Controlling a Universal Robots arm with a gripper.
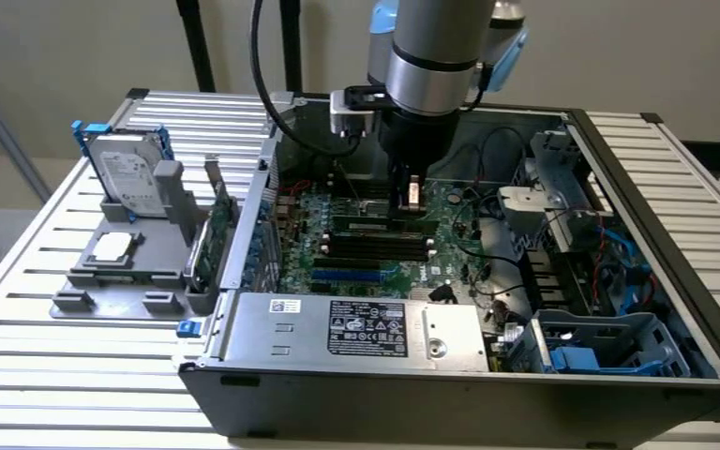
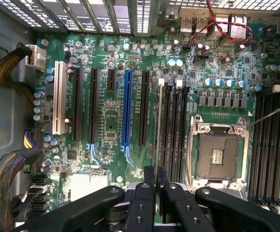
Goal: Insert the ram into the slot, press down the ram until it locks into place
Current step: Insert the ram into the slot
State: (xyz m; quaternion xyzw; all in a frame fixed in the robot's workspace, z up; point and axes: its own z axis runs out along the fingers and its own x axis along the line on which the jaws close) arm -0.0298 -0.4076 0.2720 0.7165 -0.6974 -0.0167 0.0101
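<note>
The arm reaches down into the open computer case (image 1: 660, 309), which lies on its side on the slatted tabletop (image 1: 22, 281) so that the motherboard (image 2: 111, 121) faces up and the gripper (image 2: 156, 170) can come straight down onto it. In the wrist view the ram (image 2: 159, 125) shows edge-on as a thin pale strip standing upright along the slot (image 2: 161, 83). This is the outermost of the bank of black memory sockets, on the side toward the blue socket (image 2: 126, 106) and away from the bare CPU socket (image 2: 217, 154). The fingers (image 2: 150, 181) are drawn narrow, almost together, and the near end of the ram runs into the thin gap between them. That reads as a pinch on the stick's end, which would keep it vertical and in line with the socket. Whether the ram is fully seated and the end clips have locked cannot be told.
</note>
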